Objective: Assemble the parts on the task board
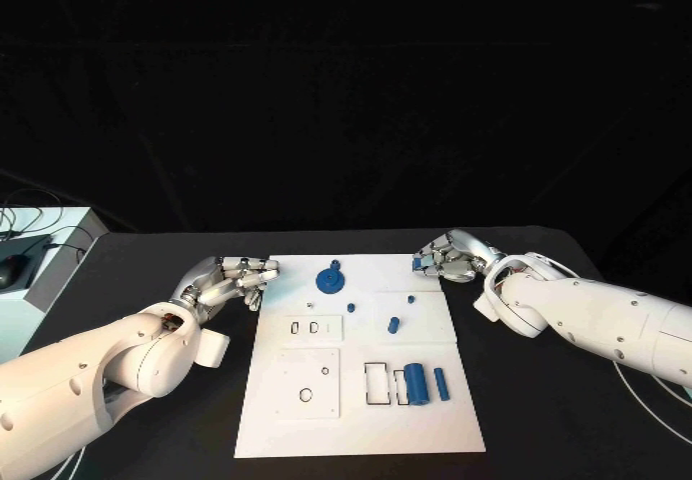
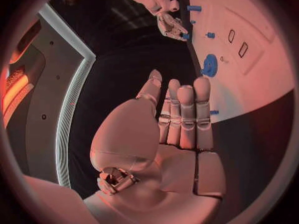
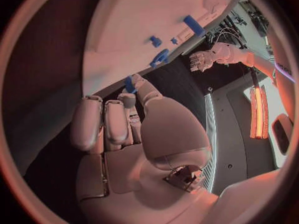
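Observation:
The white task board (image 1: 361, 420) lies in the middle of the black table. On it are a round blue part (image 1: 330, 280) (image 2: 209, 64) near the far edge, small blue pegs (image 1: 392, 324) and a thick blue cylinder (image 1: 414, 384) beside a thinner one (image 1: 440, 384). My right hand (image 1: 450, 258) (image 3: 131, 129) hovers at the board's far right corner, with a small blue part (image 1: 421, 263) (image 3: 129, 83) pinched at its fingertips. At the far left corner my left hand (image 1: 238, 278) (image 2: 177, 119) is off the board's edge, fingers straight and holding nothing.
The board has rectangular slots (image 1: 303, 327), round holes (image 1: 306, 394) and black rectangular outlines (image 1: 375, 384) next to the cylinders. A pale box with cables (image 1: 36, 260) stands at the table's left edge. A lit strip (image 3: 256, 112) runs at the room's side.

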Motion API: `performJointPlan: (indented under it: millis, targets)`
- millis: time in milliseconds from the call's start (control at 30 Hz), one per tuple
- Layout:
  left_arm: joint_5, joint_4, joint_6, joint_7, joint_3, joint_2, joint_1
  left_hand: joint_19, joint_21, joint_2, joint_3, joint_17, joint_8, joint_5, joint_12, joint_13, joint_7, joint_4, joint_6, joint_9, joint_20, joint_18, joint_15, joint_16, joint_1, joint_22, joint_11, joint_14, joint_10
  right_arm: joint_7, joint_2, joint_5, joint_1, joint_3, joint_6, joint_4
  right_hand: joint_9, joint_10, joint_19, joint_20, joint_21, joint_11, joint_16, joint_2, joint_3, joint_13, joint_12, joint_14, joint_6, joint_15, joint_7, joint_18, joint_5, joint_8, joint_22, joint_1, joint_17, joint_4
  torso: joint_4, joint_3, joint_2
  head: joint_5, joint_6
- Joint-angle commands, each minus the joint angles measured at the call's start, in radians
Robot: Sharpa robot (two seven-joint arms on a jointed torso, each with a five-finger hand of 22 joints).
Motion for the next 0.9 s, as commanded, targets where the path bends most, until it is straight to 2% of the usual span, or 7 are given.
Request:
performJointPlan:
  millis: [33, 267, 533, 700, 767, 900]
  targets:
    - [-0.003, -0.001, -0.001, 0.008, 0.001, 0.002, -0.001, -0.006, 0.001, 0.002, -0.001, -0.001, 0.002, 0.001, -0.006, -0.001, -0.001, 0.003, -0.008, 0.001, 0.000, 0.012, -0.001, 0.007, -0.003, 0.001, 0.003, -0.003, -0.003, -0.059, 0.002, 0.008, 0.004, 0.001, -0.038, 0.043, 0.000, 0.003, 0.054, -0.007, 0.000, -0.003, 0.000, 0.005, 0.002, 0.001, 0.004, 0.002, -0.003, -0.004, 0.007, -0.009, -0.003, -0.003, 0.166, -0.005, 0.001, 0.005, -0.0029, -0.0019, -0.006, 0.012, -0.004]
    - [-0.002, -0.003, -0.013, 0.006, 0.000, 0.002, -0.001, -0.006, 0.000, 0.001, -0.002, -0.006, 0.002, 0.001, -0.018, -0.013, -0.001, 0.004, -0.010, 0.001, 0.001, 0.012, 0.000, 0.005, -0.005, 0.001, 0.003, -0.004, -0.002, -0.139, 0.023, -0.019, 0.005, 0.000, -0.085, 0.153, 0.000, 0.002, 0.054, -0.007, -0.005, -0.002, -0.003, 0.002, 0.000, 0.002, 0.004, 0.002, -0.005, -0.003, 0.009, -0.008, -0.007, -0.003, 0.165, -0.007, -0.002, 0.005, -0.0023, -0.0031, -0.008, 0.043, -0.012]
    - [-0.002, -0.003, -0.022, 0.002, 0.000, 0.001, -0.001, -0.006, 0.000, 0.000, -0.003, -0.007, 0.002, 0.001, -0.018, -0.015, -0.001, 0.004, -0.009, 0.001, 0.000, 0.012, 0.000, 0.006, -0.006, 0.002, 0.003, -0.003, 0.000, -0.247, 0.058, -0.065, 0.004, -0.003, -0.144, 0.251, 0.001, 0.006, 0.055, -0.006, -0.007, -0.003, -0.004, -0.001, 0.000, 0.004, 0.006, 0.002, -0.002, -0.002, 0.009, -0.007, -0.005, -0.003, 0.164, -0.006, -0.004, 0.003, -0.0048, -0.0056, -0.009, 0.064, -0.019]
    - [-0.002, -0.004, -0.027, -0.002, 0.000, 0.002, 0.000, -0.006, 0.000, 0.000, -0.003, -0.007, 0.002, 0.001, -0.018, -0.015, -0.001, 0.004, -0.009, 0.001, 0.000, 0.012, 0.000, 0.006, -0.006, 0.002, 0.003, -0.003, 0.000, -0.310, 0.084, -0.080, 0.002, -0.009, -0.164, 0.297, 0.000, 0.007, 0.055, -0.006, -0.006, -0.003, -0.004, -0.001, -0.001, 0.004, 0.007, 0.003, -0.001, -0.002, 0.009, -0.007, -0.005, -0.003, 0.164, -0.009, -0.005, 0.003, -0.0043, -0.0092, -0.012, 0.066, -0.025]
    - [-0.003, -0.005, -0.029, -0.003, 0.000, 0.003, 0.000, -0.006, 0.000, 0.000, -0.003, -0.007, 0.002, 0.001, -0.018, -0.015, -0.001, 0.004, -0.009, 0.001, 0.000, 0.012, 0.000, 0.006, -0.006, 0.002, 0.003, -0.003, 0.000, -0.339, 0.100, -0.090, 0.002, -0.013, -0.169, 0.314, 0.000, 0.008, 0.056, -0.006, -0.006, -0.003, -0.004, -0.001, -0.001, 0.004, 0.007, 0.003, 0.001, -0.002, 0.008, -0.007, -0.006, -0.002, 0.164, -0.011, -0.006, 0.004, -0.0049, -0.0078, -0.011, 0.069, -0.025]
    - [-0.003, -0.006, -0.030, -0.004, 0.000, 0.004, 0.000, -0.006, 0.000, 0.000, -0.003, -0.007, 0.002, 0.001, -0.018, -0.015, -0.001, 0.004, -0.009, 0.001, 0.000, 0.012, 0.000, 0.006, -0.006, 0.002, 0.003, -0.003, 0.000, -0.374, 0.121, -0.116, -0.001, -0.018, -0.173, 0.335, 0.000, 0.008, 0.056, -0.006, -0.008, -0.004, -0.005, -0.002, -0.001, 0.003, 0.007, 0.003, 0.002, -0.002, 0.008, -0.006, -0.005, -0.003, 0.164, -0.012, -0.007, 0.004, -0.0037, -0.0088, -0.012, 0.069, -0.024]
